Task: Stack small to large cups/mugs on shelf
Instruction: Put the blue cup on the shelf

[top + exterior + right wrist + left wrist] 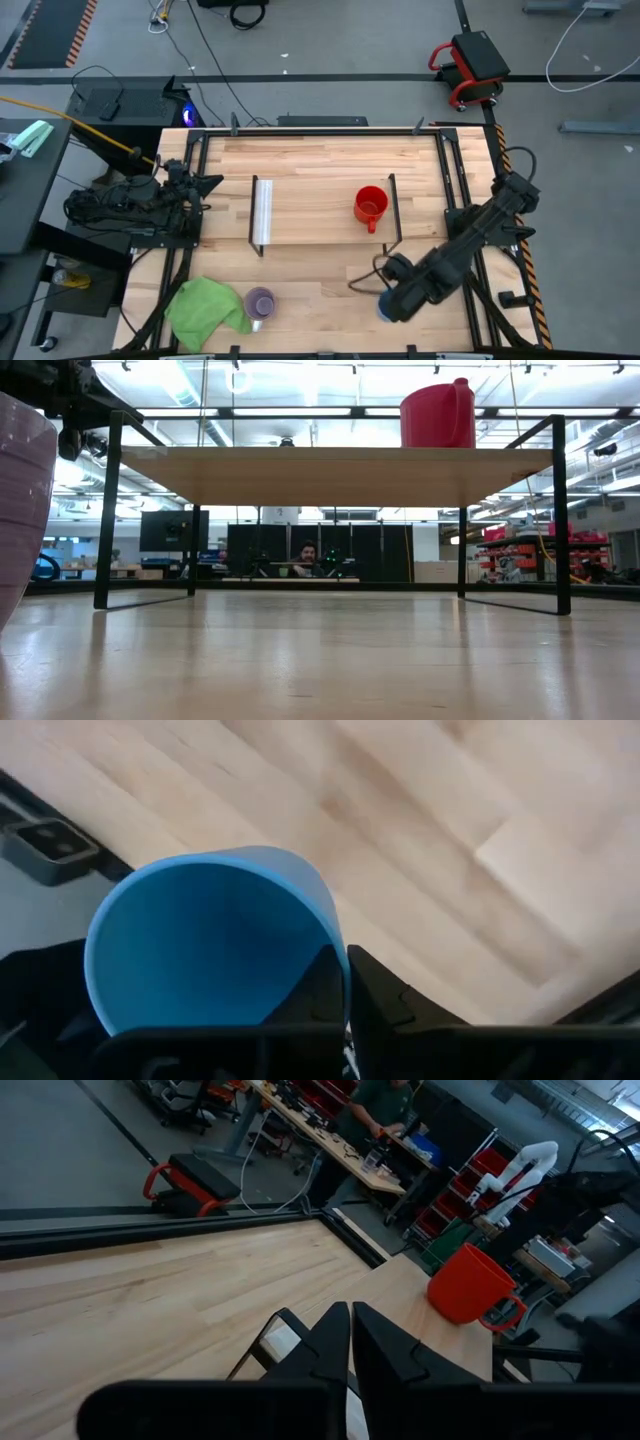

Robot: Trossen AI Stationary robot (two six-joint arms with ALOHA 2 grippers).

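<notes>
Progress: the red mug stands on the shelf — one of three placed. The purple mug sits on the worktop beside a green cloth.

The right gripper is clenched on the rim of the blue cup at the worktop's near right edge — one finger inside, one outside.

The left gripper waits at the left edge, fingers closed, empty.

Only the red mug stands on the shelf; left of it the board lies bare.
</notes>
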